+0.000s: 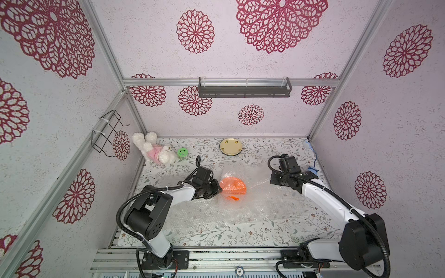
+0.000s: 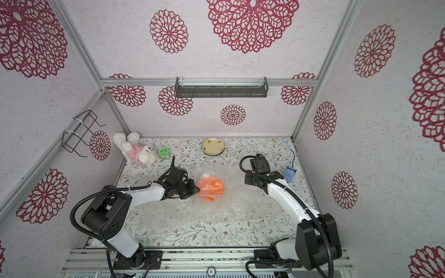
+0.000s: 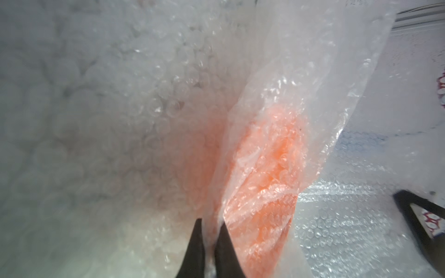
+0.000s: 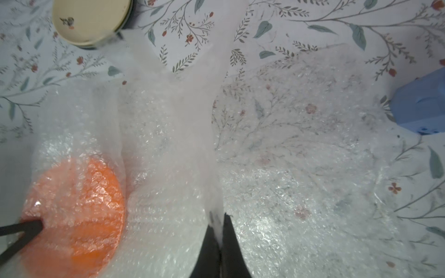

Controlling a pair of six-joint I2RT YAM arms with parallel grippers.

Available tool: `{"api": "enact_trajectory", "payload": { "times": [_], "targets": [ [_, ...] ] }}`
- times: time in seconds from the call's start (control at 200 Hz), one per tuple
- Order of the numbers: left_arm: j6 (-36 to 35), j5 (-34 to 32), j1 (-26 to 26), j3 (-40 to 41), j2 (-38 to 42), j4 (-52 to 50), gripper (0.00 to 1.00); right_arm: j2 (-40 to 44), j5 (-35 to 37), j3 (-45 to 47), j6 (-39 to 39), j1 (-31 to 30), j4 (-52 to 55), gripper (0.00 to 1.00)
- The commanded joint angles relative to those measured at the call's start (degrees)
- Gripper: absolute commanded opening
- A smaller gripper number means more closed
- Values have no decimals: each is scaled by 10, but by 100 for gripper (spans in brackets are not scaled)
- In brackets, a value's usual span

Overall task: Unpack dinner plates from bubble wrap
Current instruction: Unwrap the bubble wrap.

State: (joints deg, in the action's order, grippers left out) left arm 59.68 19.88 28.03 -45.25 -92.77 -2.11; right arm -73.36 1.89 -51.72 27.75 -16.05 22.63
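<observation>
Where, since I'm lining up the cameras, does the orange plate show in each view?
Both top views: orange plate, mid-table.
Left wrist: plate, lower middle of the picture, behind bubble wrap.
Right wrist: plate, lower-left corner of the picture.
Shared landmark: left gripper pinching bubble wrap at the plate's rim.

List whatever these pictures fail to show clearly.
- Orange plate: its surface is veiled by wrap in every view.
- Right tool: hidden under its own wrist in both top views; only the right wrist view shows it pinching wrap.
- Cream plate: cut off by that picture's edge; anything beneath it is hidden.
- Blue object: blurred, cropped in that view too.
</observation>
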Motion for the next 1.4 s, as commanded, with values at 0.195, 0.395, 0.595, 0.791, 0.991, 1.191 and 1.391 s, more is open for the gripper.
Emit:
{"api": "enact_trajectory", "payload": {
  "times": [0.195, 0.395, 0.595, 0.791, 0.991, 1.191, 1.391],
  "targets": [
    [77, -85, 47, 89, 91, 53, 0, 20, -143, 140, 100, 126, -179, 6],
    [118, -129, 76, 125, 52, 134, 0, -24, -170, 177, 108, 147, -249, 19],
    [138, -140, 89, 143, 23, 181, 13, -19, -160, 178, 107, 163, -243, 46],
    [111, -166, 93, 138, 90, 94, 53, 59, -121, 139, 58, 144, -181, 59],
    [32, -208, 106, 87, 183, -72, 73, 50, -146, 62, 14, 46, -128, 66],
    [-85, -250, 176, -38, 153, -193, 86, -41, -251, 63, 34, 12, -185, 78],
    [-120, -329, 243, -186, 17, -292, 89, -62, -293, 97, 73, 41, -234, 99]
  ]
}}
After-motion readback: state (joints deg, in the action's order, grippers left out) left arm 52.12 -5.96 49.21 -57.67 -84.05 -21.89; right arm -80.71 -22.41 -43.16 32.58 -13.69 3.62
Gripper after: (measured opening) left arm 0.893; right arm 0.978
